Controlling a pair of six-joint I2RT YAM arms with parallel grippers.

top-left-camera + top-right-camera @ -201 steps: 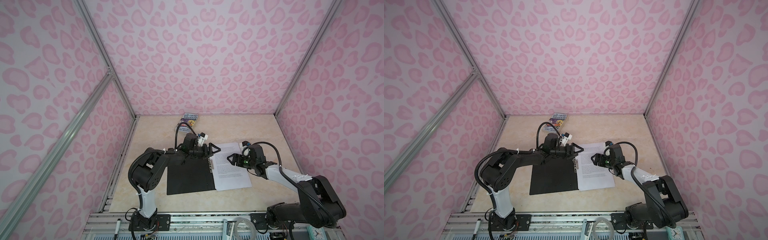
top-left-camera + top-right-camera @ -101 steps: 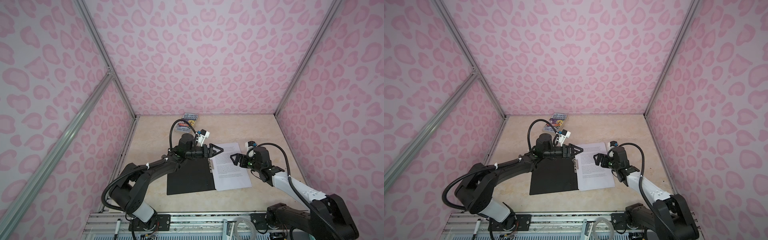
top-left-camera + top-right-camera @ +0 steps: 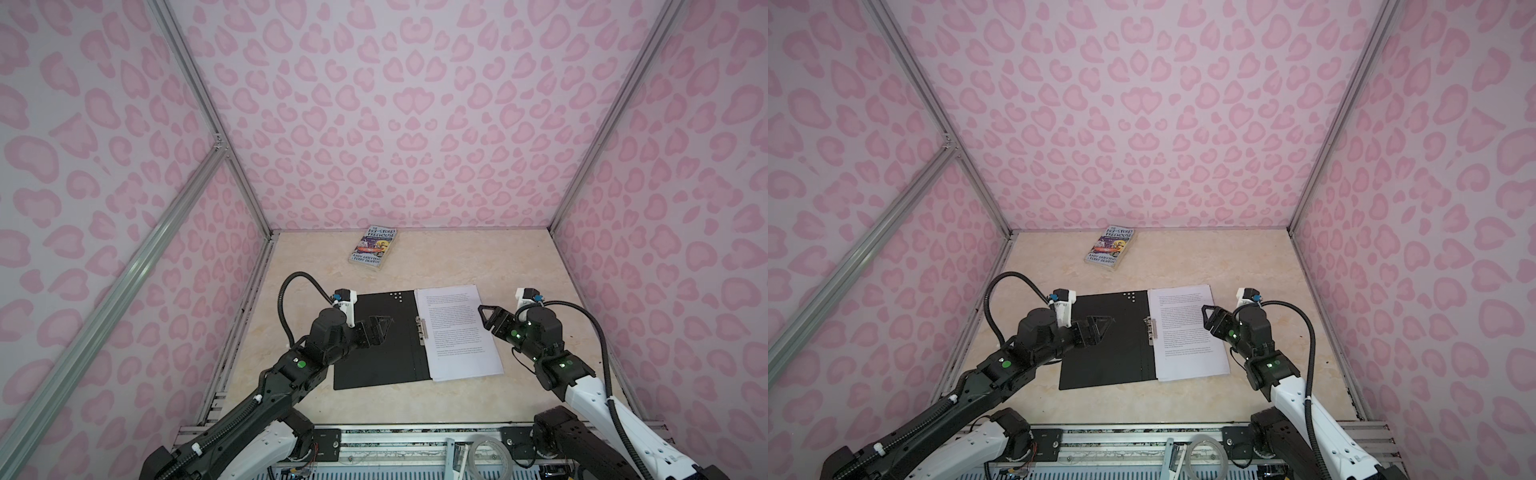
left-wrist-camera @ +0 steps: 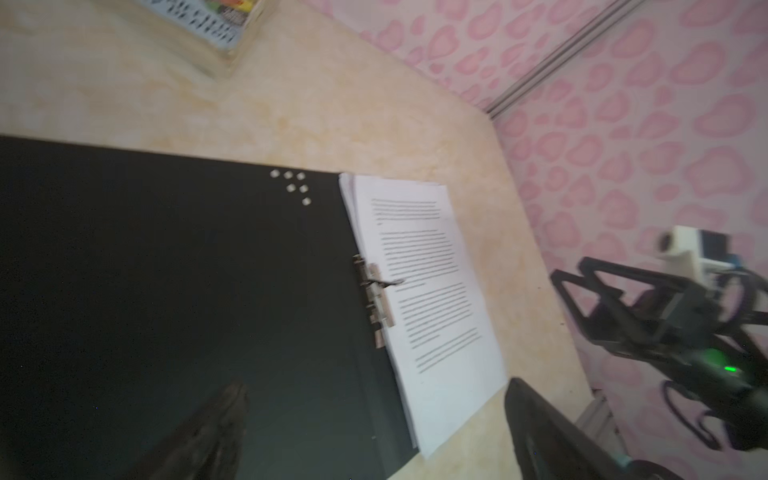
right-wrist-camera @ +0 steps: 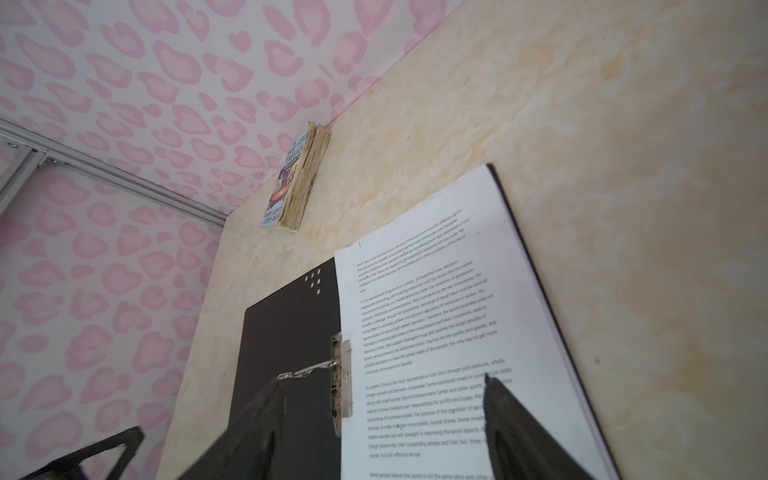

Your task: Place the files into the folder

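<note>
The folder (image 3: 374, 349) (image 3: 1104, 353) lies open and flat, black inside up, in both top views. The files (image 3: 457, 332) (image 3: 1187, 332) lie as a white printed stack on its right half, against the metal spine clip (image 3: 422, 330) (image 5: 341, 374). The clip's lever (image 5: 307, 370) stands raised. My left gripper (image 3: 384, 326) (image 4: 376, 388) hovers open over the bare black left half, holding nothing. My right gripper (image 3: 484, 316) (image 5: 385, 380) hangs open just above the stack's right edge, also empty. The folder's silver outside is hidden.
A colourful paperback book (image 3: 372, 248) (image 3: 1111, 248) lies near the back wall, apart from the folder. Pink patterned walls close in the beige table (image 3: 523, 257) on three sides. A metal rail with cables (image 3: 415, 440) runs along the front edge.
My left gripper has drawn back from the spine clip, leftward and nearer, over the black half. My right gripper has slid right, from over the sheets to their right edge.
</note>
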